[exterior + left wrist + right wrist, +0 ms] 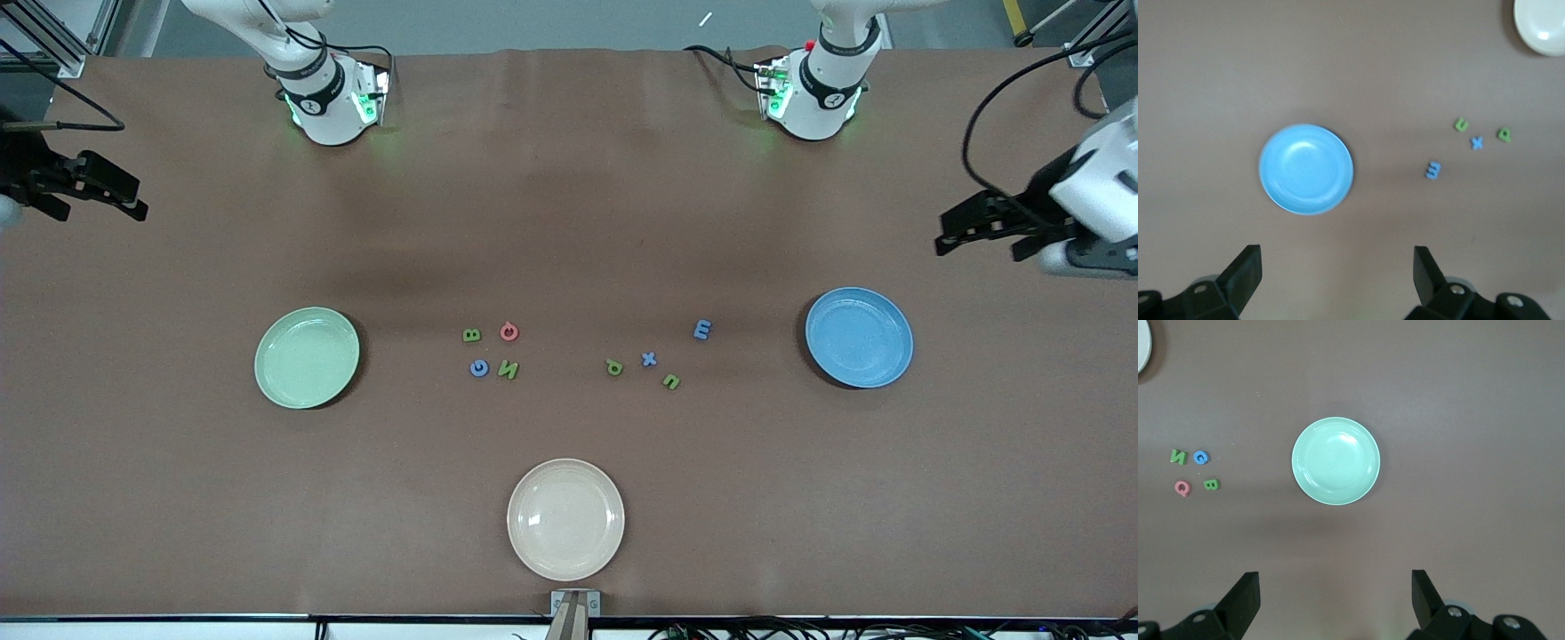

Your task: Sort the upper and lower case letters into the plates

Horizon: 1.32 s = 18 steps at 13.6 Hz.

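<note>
While the left arm moves and the right arm waits at its end of the table, the front view shows the left gripper (965, 233) raised over bare brown table (569, 204) past the blue plate (859, 337), and the right gripper (124, 197) over the right arm's end; both have jaws spread, nothing between them. Pale green plate (307, 357) lies toward the right arm's end. Between the plates sit two clusters: green B (471, 335), red Q (508, 332), blue G (479, 367), green N (508, 369); then green p (614, 366), blue x (649, 359), green u (671, 381), blue m (702, 330). Cream-white plate (565, 519) lies nearest the camera, empty. Black cables trail by the left arm.

Left wrist view: fingers (1245, 270) wide apart above the blue plate (1306, 169), which is empty; m (1433, 170), u (1461, 125), x (1477, 142), p (1504, 135) well apart from it.

Right wrist view: fingers (1243, 592) wide apart above the empty green plate (1336, 461); N (1179, 457), G (1201, 457), Q (1181, 488), B (1211, 484) lie apart from it, unobstructed
</note>
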### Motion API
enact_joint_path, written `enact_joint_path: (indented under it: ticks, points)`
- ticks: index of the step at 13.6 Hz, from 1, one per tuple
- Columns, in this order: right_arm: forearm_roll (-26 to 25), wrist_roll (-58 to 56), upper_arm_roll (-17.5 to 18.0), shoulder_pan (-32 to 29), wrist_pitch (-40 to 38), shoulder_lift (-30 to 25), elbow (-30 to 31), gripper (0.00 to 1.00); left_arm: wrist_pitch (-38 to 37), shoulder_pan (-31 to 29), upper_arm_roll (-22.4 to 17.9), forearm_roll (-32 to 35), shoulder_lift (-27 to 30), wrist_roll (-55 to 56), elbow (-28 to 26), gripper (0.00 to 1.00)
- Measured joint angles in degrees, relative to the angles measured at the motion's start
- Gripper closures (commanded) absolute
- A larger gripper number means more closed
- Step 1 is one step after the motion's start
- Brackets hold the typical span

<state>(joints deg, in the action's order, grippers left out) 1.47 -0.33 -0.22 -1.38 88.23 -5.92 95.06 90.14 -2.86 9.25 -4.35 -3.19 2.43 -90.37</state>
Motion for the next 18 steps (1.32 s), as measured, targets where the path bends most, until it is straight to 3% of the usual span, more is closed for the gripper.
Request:
enact_joint_path:
  ticks: [3, 10, 15, 18]
  points:
    - [0.7, 0.0, 0.0, 0.0, -0.1, 0.0, 0.1, 0.0, 4.0, 4.7, 2.7, 0.0, -3.1, 4.4, -4.9, 0.0]
    - [0.5, 0.0, -0.1, 0.0, -0.4, 0.0, 0.1, 0.0, 28.6, 16.6, 3.3, 0.0, -7.2, 16.3, -23.0, 0.0]
    - [0.5, 0.0, -0.2, 0.0, -0.7, 0.0, 0.1, 0.0, 43.7, 21.6, 3.3, 0.5, -12.8, 19.0, -29.2, 0.0]
    - [0.4, 0.0, -0.4, -0.1, -0.9, -0.1, 0.0, 0.0, 50.7, 21.5, 3.0, 6.3, -17.5, 19.0, -30.3, 0.0]
